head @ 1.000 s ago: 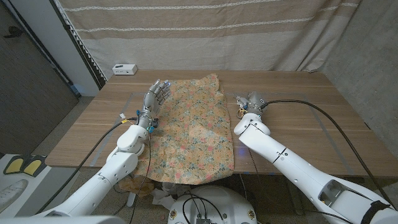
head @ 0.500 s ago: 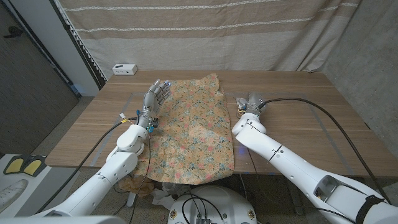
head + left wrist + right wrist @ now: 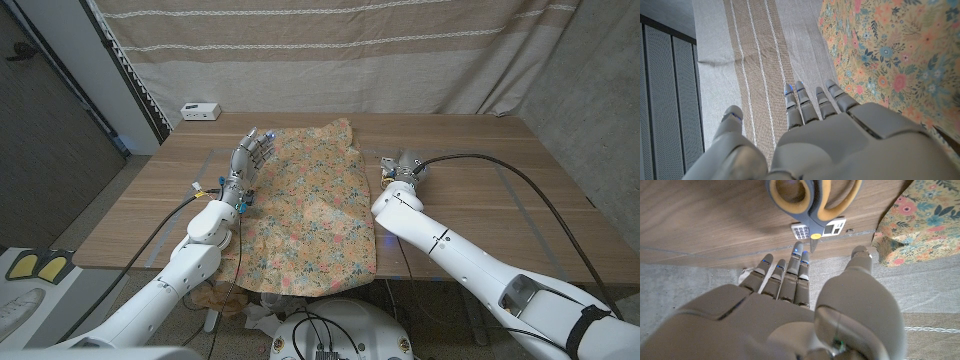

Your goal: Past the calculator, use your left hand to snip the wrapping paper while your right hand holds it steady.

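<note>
A sheet of floral wrapping paper lies spread on the wooden bench, running from near the far middle toward the near edge, where it hangs over. The left hand is at the paper's left edge near its far corner, its fingers stretched out close together with the thumb apart, gripping nothing. The right hand is on the bare bench just beside the paper's right edge, apart from it; its fingers are extended side by side and hold nothing. In the right wrist view, scissors with grey-and-yellow handles lie on the bench close beside the hand, and a small calculator sits partly under them. A small white box sits at the bench's far left corner.
</note>
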Controlling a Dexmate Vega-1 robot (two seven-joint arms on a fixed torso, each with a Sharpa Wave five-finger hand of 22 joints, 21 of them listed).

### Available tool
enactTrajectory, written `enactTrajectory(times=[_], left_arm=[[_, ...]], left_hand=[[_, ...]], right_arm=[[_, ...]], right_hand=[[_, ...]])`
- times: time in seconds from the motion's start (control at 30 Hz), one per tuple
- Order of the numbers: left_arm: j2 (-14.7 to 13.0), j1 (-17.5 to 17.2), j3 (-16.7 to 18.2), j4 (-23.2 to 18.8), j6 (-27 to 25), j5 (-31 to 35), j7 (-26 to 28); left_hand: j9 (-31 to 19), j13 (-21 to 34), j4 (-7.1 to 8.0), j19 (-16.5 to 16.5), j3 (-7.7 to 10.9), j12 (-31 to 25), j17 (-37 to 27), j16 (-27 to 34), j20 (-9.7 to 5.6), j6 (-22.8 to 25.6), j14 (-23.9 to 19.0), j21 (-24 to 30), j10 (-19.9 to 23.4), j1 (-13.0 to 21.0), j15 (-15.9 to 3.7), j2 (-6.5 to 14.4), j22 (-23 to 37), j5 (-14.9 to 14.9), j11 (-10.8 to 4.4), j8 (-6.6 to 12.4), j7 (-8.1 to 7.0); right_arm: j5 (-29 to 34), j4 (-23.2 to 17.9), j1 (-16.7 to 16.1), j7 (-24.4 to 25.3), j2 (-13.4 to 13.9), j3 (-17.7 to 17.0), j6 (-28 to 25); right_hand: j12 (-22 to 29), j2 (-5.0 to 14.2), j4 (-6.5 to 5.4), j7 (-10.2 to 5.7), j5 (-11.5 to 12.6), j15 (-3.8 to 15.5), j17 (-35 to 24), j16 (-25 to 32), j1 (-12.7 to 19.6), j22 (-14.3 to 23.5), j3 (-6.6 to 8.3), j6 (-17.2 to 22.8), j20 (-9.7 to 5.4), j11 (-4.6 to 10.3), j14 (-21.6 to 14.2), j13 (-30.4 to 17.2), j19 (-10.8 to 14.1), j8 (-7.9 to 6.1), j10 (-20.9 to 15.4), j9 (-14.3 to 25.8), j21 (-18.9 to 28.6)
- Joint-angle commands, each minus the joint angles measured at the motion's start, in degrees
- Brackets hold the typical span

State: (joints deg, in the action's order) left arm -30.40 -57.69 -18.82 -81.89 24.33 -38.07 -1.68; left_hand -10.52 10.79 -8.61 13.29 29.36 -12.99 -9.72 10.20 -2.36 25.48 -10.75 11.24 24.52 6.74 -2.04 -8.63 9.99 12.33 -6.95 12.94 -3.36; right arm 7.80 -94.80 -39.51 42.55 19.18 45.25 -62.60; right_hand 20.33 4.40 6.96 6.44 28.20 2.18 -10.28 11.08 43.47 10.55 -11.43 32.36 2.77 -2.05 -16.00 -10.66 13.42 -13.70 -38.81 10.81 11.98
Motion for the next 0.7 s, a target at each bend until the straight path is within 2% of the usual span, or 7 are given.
enactTrajectory(times=[0.03,0.17,0.23,0.33,0.47,0.63,0.7], left_arm=[[0.38,0.2,-0.11,0.51,0.23,0.07,0.11],[0.28,0.21,-0.14,0.61,0.12,0.04,-0.04],[0.35,0.19,-0.12,0.71,0.17,-0.05,-0.05],[0.41,0.21,-0.14,0.89,0.24,-0.13,-0.2],[0.52,0.28,-0.16,1.14,0.37,-0.16,-0.28],[0.6,0.34,-0.11,1.45,0.48,-0.28,-0.39],[0.63,0.35,-0.09,1.55,0.56,-0.34,-0.48]], left_hand=[[-0.16,0.15,0.07,-0.29,-0.41,0.02,-0.26,0.38,-2.7,-1.56,0.07,-0.09,0.53,0.36,-6.28,0.26,0.18,0.12,0.02,-0.8,-0.29],[-0.15,0.15,0.07,-0.14,-0.46,0.21,-0.25,0.39,-2.8,-2.23,0.02,-0.03,0.38,0.41,-6.18,0.31,0.18,0.13,-0.1,-1.15,-0.29],[-0.15,0.16,0.07,-0.14,-0.48,0.21,-0.25,0.38,-2.75,-1.81,0.03,-0.03,0.49,0.43,-6.21,0.33,0.18,0.13,0.02,-1.02,-0.27],[-0.15,0.16,0.07,-0.13,-0.49,0.21,-0.25,0.38,-2.78,-1.56,0.03,-0.02,0.55,0.44,-6.19,0.34,0.18,0.13,0.07,-0.94,-0.17],[-0.15,0.16,0.07,-0.14,-0.52,0.23,-0.25,0.39,-2.79,-1.41,0.01,-0.02,0.62,0.46,-6.18,0.36,0.18,0.13,-0.02,-0.93,-0.11],[-0.15,0.16,0.08,-0.14,-0.56,0.25,-0.25,0.36,-2.79,-1.17,0.07,-0.02,0.74,0.47,-6.17,0.37,0.18,0.13,0.08,-0.89,0.04],[-0.15,0.16,0.08,-0.14,-0.57,0.26,-0.25,0.36,-2.8,-1.1,0.06,-0.02,0.74,0.47,-6.13,0.38,0.18,0.13,0.14,-0.88,0.04]], right_arm=[[-0.16,2.81,1.57,-0.36,-0.9,1.17,-1.66],[0.09,3.28,2.01,-0.41,-0.89,1.86,-2.1],[0.3,3.76,2.22,-0.11,-1.25,2.1,-2.45],[0.92,4.65,2.85,0.16,-1.58,3.1,-3.04],[1.56,5.74,3.55,0.4,-2.03,4.11,-3.59],[2.54,7.8,4.44,1.12,-3.07,5.24,-4.44],[2.91,8.53,4.72,1.35,-3.38,5.7,-4.8]], right_hand=[[0.32,0.49,-0.01,-0.25,0.15,0.09,-0.21,0.15,0.57,0.27,0.1,0.7,0.13,0.0,-0.74,-0.15,0.34,-0.06,-0.69,0.11,0.4],[0.33,0.56,-0.03,-0.42,0.14,0.26,-0.22,0.1,0.62,0.29,0.12,1.04,0.24,0.24,-0.75,-0.15,0.09,-0.12,-0.9,0.12,0.3],[0.15,0.66,-0.09,-1.37,0.11,0.67,-0.24,-0.23,0.66,0.3,0.15,1.14,0.1,0.12,-0.05,-0.17,-0.36,-0.03,-0.74,0.14,0.1],[0.06,0.66,-0.16,-1.73,0.08,0.69,-0.25,-0.26,0.57,0.3,0.11,1.23,-0.1,0.45,0.02,-0.19,-0.66,0.01,-0.65,0.16,-0.02],[0.15,0.72,-0.47,-1.89,-0.08,-2.53,-0.28,0.1,0.2,0.3,-0.03,1.89,0.24,0.49,-1.13,-0.31,-0.55,0.04,-1.47,0.24,0.03],[0.14,0.63,-0.56,-1.92,-0.14,-2.49,-0.27,0.04,0.04,0.3,-0.13,2.22,0.7,0.59,-1.12,-0.34,-0.49,0.01,-1.65,0.26,0.05],[-0.01,0.42,-0.69,-1.99,-0.23,-4.91,-0.26,0.43,-0.2,0.29,-0.34,2.38,0.81,0.6,-2.55,-0.41,-0.33,0.16,-1.83,0.33,0.09]])
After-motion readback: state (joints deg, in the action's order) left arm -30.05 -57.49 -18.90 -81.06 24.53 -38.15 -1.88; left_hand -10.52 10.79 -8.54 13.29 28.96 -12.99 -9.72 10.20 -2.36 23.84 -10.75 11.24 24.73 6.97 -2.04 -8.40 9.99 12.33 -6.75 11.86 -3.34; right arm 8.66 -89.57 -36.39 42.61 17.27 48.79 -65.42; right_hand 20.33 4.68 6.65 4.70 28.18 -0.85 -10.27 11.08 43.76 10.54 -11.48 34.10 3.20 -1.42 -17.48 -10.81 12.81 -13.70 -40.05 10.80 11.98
